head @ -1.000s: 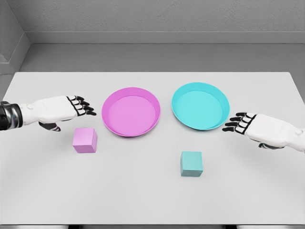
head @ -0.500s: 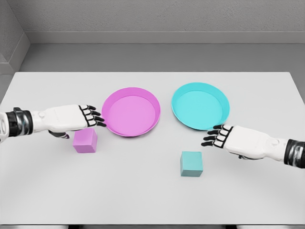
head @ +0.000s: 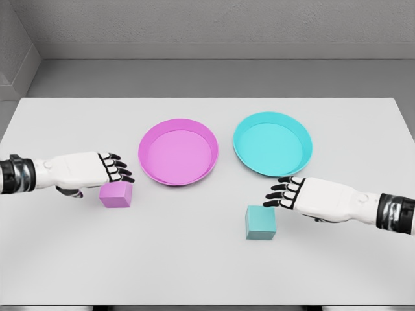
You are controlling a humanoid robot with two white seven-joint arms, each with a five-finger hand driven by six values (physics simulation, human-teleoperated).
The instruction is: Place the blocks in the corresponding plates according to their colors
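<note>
The pink block [head: 116,194] sat on the worktop [head: 194,259] right under the left hand [head: 97,170], whose fingers were loosely spread over the block's back edge and holding nothing. So that grab looked like basically a straight drop. The pink plate [head: 178,151] lay just up and to the right of it.

On the other side, the right hand [head: 305,196] was also relaxed and empty, hovering just right of and a bit behind the teal block [head: 260,222], fingertips pointing left over its far corner. The teal plate [head: 273,144] was directly behind. Each hand was clearly nearer its own color. Both blocks were cubes, so no long axis to worry about.
</note>
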